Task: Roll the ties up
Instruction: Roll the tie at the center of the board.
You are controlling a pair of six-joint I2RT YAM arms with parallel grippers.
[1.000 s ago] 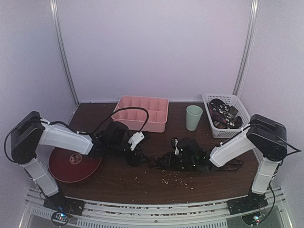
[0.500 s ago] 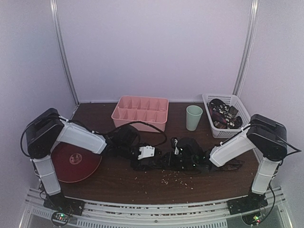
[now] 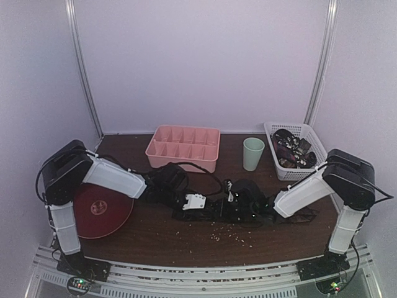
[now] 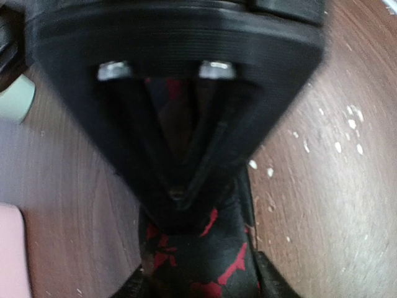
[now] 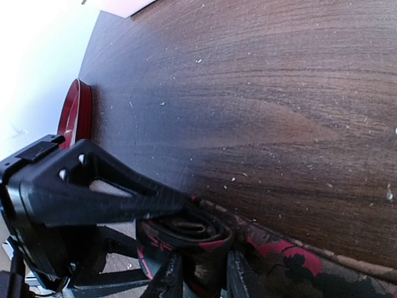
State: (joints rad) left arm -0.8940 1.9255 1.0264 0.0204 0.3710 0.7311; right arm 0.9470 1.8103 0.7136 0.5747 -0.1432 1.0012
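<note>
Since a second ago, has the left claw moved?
Yes. In the top view the left claw has slid right and down, away from the pink tray, to the tie.

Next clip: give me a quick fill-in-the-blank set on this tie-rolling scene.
The right gripper holds a coil of the black and ___ tie.
The ___ cup stands between the pink tray and the white basket.
The red plate lies on the ___ side of the table.
Missing: red; green; left.
</note>
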